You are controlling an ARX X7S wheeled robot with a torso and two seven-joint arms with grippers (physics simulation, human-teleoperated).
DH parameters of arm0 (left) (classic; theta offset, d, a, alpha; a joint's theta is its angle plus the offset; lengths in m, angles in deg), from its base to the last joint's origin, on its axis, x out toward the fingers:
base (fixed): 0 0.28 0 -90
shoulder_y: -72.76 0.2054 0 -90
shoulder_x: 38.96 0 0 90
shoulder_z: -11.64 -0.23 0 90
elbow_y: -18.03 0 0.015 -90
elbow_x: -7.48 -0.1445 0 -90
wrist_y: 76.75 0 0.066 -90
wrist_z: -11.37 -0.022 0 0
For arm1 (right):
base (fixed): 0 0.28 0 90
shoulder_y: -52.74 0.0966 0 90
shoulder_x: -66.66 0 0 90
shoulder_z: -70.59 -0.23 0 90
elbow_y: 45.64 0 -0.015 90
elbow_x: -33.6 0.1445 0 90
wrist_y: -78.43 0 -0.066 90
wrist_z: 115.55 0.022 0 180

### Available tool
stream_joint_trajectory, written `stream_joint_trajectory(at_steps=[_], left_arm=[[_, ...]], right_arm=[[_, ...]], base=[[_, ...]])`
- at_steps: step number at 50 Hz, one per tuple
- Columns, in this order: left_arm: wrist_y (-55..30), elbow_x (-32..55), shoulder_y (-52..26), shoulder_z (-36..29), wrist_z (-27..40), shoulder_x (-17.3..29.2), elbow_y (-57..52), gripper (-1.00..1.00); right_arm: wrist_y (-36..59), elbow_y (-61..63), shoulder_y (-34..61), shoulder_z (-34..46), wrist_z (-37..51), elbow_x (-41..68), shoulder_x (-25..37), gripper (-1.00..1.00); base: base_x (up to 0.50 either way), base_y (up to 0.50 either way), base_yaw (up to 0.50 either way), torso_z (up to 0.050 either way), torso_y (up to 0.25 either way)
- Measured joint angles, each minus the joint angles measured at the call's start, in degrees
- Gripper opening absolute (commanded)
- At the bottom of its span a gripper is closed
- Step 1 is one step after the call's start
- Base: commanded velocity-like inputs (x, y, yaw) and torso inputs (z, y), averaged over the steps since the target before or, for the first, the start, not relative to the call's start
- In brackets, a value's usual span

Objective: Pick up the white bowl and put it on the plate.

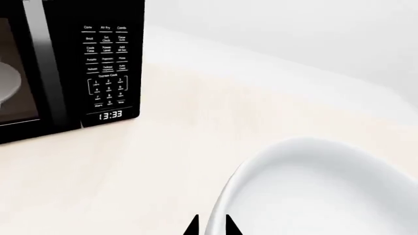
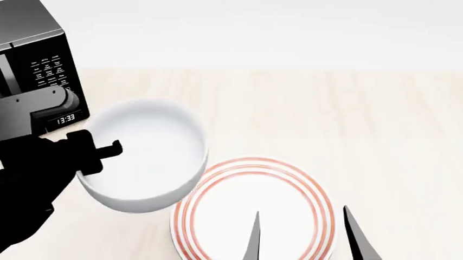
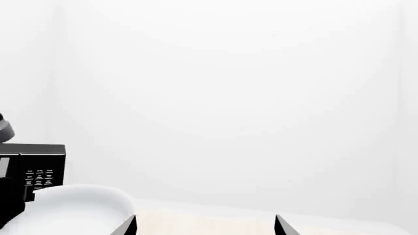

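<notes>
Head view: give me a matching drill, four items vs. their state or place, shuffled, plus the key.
Items:
1. white bowl
2. plate
3. microwave
4. right gripper

States:
A. three red rings, nothing on it
B. open, empty, over the plate's near part
C. rim pinched by the left gripper
D. display reads 13:33

Pairs: 1-C, 2-A, 3-D, 4-B
</notes>
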Motion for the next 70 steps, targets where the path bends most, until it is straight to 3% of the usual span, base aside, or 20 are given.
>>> stream_joint_trajectory(at_steps=[22, 46, 60, 70], left_arm=[[5.1, -0.2, -6.6, -7.4, -2.4, -5.9, 10.6, -1.0], [13.7, 8.3, -11.5, -20.2, -0.5, -7.6, 19.7, -1.0], [23.2, 17.7, -14.9, -31.5, -0.6, -7.9, 29.1, -1.0], [32.5, 29.7, -18.1, -44.3, -1.5, -8.0, 37.4, -1.0]], right_arm=[[-0.3, 0.1, -0.1, -0.5, 0.4, 0.8, 0.6, 1.0], [-0.6, -0.4, 0.0, -0.3, 0.4, 1.1, 1.1, 1.0], [-1.3, -1.6, 0.1, -0.1, 0.4, 1.2, 1.2, 1.0], [-1.9, -2.4, 0.1, 0.0, 0.4, 1.4, 1.3, 1.0]], base=[[0.0, 0.0, 0.0, 0.0, 0.0], [0.0, 0.0, 0.0, 0.0, 0.0], [0.0, 0.0, 0.0, 0.0, 0.001], [0.0, 0.0, 0.0, 0.0, 0.0]])
